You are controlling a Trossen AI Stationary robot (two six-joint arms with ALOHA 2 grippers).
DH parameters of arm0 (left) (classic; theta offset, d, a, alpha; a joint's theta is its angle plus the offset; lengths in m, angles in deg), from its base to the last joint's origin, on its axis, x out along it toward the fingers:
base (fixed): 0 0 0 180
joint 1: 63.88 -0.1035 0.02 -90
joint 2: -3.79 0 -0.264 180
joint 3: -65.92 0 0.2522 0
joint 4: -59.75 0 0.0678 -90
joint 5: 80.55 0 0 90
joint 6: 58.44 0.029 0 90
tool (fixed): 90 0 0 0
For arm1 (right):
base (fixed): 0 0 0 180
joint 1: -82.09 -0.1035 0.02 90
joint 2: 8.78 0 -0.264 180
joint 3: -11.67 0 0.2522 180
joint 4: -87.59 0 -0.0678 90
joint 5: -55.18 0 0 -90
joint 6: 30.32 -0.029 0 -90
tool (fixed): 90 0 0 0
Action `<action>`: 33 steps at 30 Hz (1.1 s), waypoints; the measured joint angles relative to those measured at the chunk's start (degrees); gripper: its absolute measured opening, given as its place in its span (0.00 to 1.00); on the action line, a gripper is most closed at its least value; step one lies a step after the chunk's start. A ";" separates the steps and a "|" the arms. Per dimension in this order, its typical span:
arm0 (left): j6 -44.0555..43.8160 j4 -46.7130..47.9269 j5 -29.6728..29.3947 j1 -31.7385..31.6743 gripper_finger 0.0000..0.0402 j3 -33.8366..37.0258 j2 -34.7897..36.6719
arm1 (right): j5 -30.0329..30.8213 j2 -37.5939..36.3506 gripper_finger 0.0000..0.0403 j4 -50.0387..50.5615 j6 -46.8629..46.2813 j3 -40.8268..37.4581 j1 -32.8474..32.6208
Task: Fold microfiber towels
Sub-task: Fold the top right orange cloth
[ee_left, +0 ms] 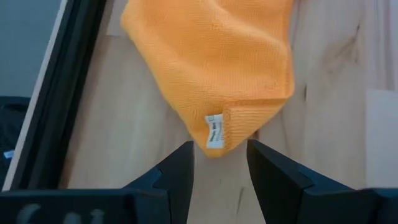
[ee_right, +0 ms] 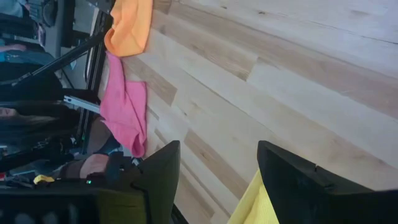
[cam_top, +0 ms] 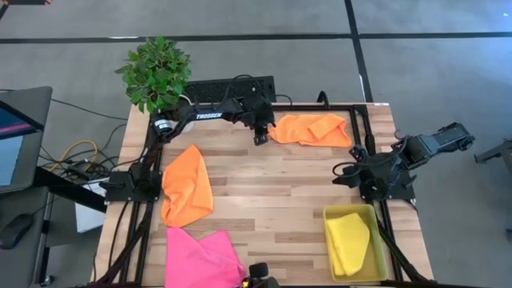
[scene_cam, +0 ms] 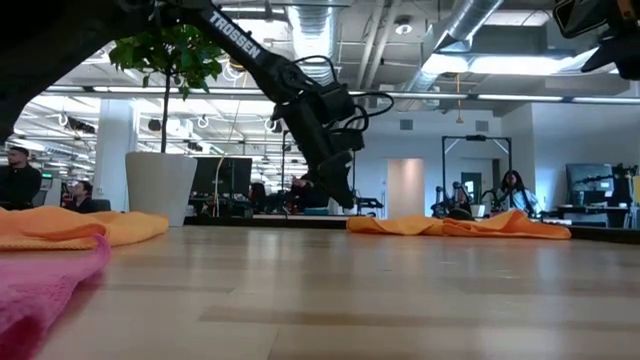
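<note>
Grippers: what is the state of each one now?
Left gripper: open, at the orange towel's corner, holding nothing.
Right gripper: open, empty.

bare table [cam_top: 272, 180] centre, orange towels [cam_top: 188, 186] flanking

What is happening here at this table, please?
A two-armed robot is working on folding microfiber towels. The left gripper is open and hovers at the tagged corner of the far orange towel, not gripping it yet. The right gripper, also open, waits at the table's right edge. Another orange towel lies on the left side, a pink towel at the near edge, and a yellow towel lies in the yellow bin.
</note>
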 joint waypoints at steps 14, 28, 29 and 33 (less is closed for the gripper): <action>-7.07 15.20 1.01 1.01 0.35 -12.61 0.42 | 6.31 0.37 0.59 0.24 18.14 0.00 9.62; -14.69 34.38 7.96 2.04 0.35 -27.02 1.07 | -10.40 16.53 0.59 -1.64 48.18 0.02 48.06; -15.42 34.96 8.01 2.20 0.35 -27.57 1.42 | -11.59 18.52 0.59 -2.32 50.77 0.02 50.67; -17.68 35.51 8.34 2.86 0.35 -28.88 4.59 | -14.52 27.56 0.59 -6.32 58.21 0.02 58.92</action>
